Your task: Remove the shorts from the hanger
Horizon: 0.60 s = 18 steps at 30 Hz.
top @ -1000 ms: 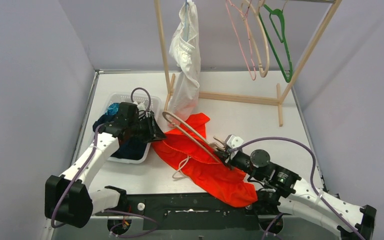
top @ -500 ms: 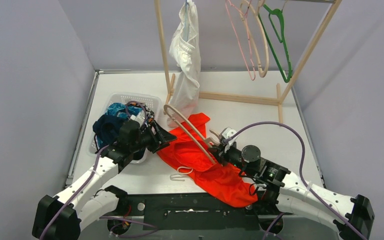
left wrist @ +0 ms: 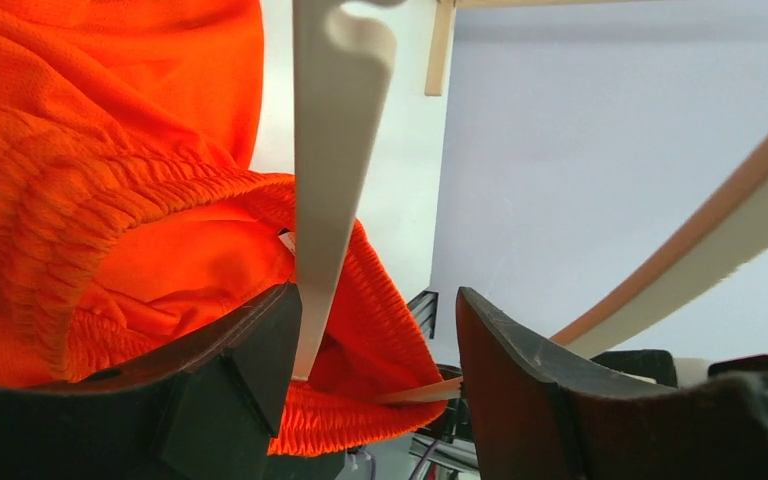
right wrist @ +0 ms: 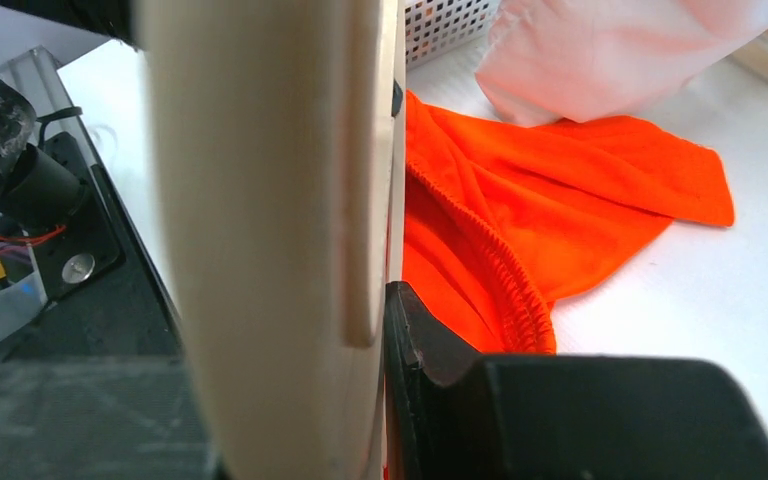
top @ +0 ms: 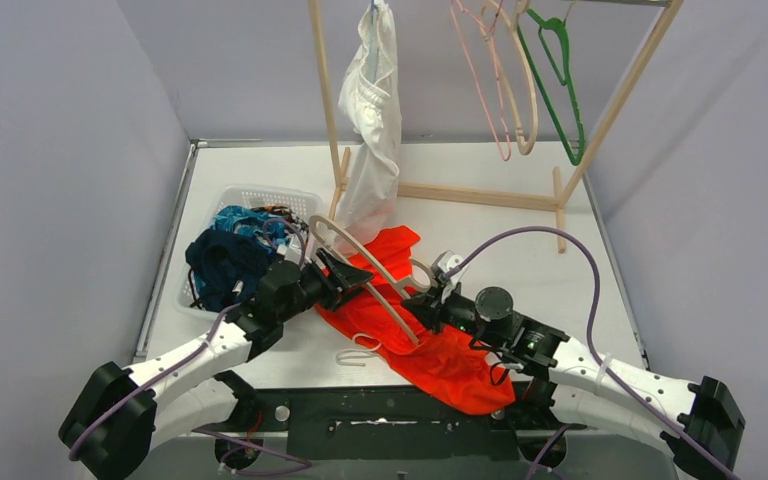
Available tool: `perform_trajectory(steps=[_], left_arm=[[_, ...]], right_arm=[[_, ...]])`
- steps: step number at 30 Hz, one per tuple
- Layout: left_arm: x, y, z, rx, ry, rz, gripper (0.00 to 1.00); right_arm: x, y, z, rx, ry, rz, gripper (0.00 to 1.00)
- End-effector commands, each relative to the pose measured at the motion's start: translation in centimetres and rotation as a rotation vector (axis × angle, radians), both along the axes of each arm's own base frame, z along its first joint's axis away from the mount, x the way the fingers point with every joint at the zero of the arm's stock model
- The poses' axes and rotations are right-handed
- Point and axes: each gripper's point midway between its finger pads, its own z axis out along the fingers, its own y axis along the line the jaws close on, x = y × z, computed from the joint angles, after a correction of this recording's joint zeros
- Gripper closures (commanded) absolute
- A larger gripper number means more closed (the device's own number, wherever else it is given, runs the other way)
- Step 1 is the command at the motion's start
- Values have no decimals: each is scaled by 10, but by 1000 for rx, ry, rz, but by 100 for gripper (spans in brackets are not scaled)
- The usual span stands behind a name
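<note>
Over orange shorts (top: 450,365) near the table's (top: 520,250) front edge, the hanger (left wrist: 332,150) is clenched by the right gripper (top: 421,303). Its arm is straddled by the released left gripper (top: 357,273).

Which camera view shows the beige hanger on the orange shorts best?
The top external view: most of the hanger shows over the orange shorts, its middle in the right gripper. The left wrist view shows two bars; the right wrist view, one blurred bar.

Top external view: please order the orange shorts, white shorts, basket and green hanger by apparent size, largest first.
1. orange shorts
2. white shorts and basket: alike; the shorts hang nearer the camera.
3. green hanger
</note>
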Motion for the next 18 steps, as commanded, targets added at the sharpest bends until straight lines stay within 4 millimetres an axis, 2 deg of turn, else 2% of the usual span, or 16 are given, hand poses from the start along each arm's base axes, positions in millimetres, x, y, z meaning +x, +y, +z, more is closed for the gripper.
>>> perform_trajectory(steps=[1, 6, 11, 16, 18], left_arm=[[8, -4, 11, -57, -59, 39, 45], [9, 3, 4, -13, -61, 64, 58], [11, 16, 0, 65, -94, 103, 64], [10, 19, 10, 61, -130, 110, 72], [10, 18, 14, 52, -143, 105, 81]], right_arm=[[5, 14, 46, 162, -35, 5, 100], [1, 20, 55, 207, -37, 32, 100], [-1, 23, 76, 256, -48, 49, 100], [-5, 28, 83, 296, -42, 74, 100], [-5, 30, 82, 292, -36, 83, 100]])
